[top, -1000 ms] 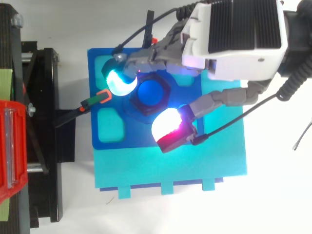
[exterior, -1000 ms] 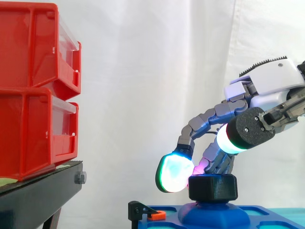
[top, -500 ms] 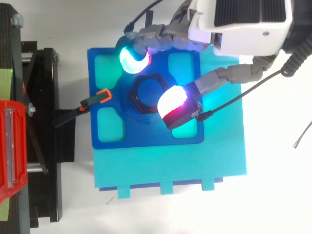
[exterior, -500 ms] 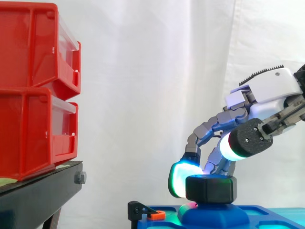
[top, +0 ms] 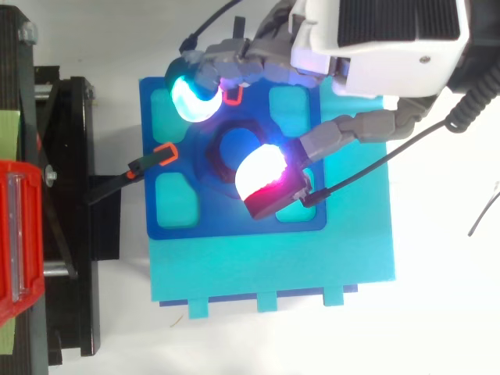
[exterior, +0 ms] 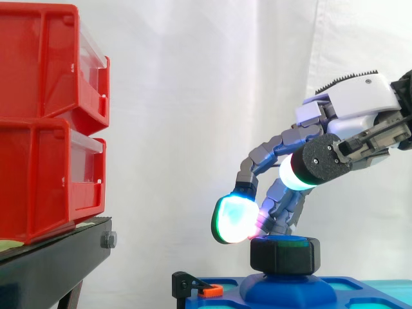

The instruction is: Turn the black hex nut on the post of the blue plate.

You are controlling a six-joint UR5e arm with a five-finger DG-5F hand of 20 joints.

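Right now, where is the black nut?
The nut sits low right in the side view, on the post at the blue plate's middle, just under the hand's fingertips.

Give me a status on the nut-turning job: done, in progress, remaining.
Done: the black hex nut sits on the post, low over the blue plate; how far it has been turned cannot be told. In hand: the hand hovers just above the nut, fingers spread to either side, not clamped on it. Left: probably closing on the nut and turning it.
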